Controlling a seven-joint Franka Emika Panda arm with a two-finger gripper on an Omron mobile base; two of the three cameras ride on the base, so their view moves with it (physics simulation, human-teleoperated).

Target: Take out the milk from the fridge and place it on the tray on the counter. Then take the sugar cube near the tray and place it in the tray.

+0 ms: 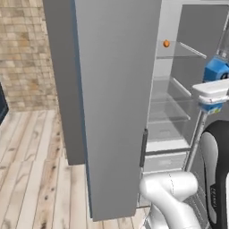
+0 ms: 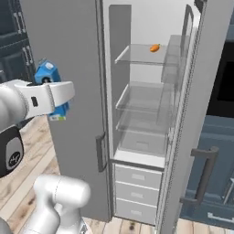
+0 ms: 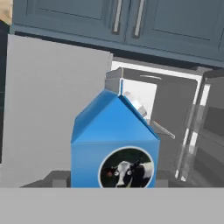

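We see glossy white rounded arm links point(image 2: 57, 194), black joint bands with a small pale marking point(image 2: 13, 157), and behind the claw point(image 2: 55, 98) a flat white hand block.

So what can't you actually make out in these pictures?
- Pincer fingertips: the milk carton and the white hand cover them in the right base view.
- Milk's lower half: cut off at the bottom of the hand view.
- Small orange thing on the fridge shelf: too small to identify.
- Left base view: the open fridge door hides what lies behind it.
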